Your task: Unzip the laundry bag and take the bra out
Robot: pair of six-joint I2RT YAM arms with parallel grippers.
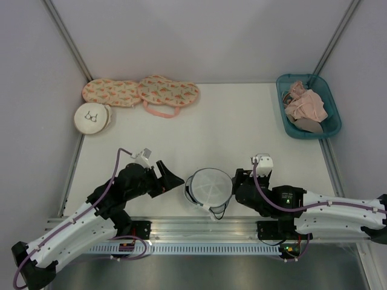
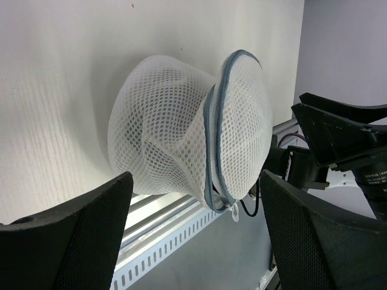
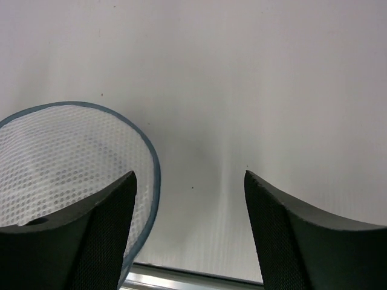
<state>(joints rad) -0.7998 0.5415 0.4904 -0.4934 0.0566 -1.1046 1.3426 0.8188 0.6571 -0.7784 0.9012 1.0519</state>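
The laundry bag, a round white mesh pouch with a grey-blue zipper rim, lies at the table's near edge between my two grippers. In the left wrist view the bag stands bulged, with its zipper pull hanging at the bottom over the rail. My left gripper is open and empty, just left of the bag, its jaws wide apart. My right gripper is open and empty just right of the bag, over bare table. The bra is not visible; the mesh shows only white folds.
Two pink patterned bra-shaped cases and a cream round pouch lie at the back left. A teal basket with pink and beige garments stands at the back right. A slotted aluminium rail runs along the near edge.
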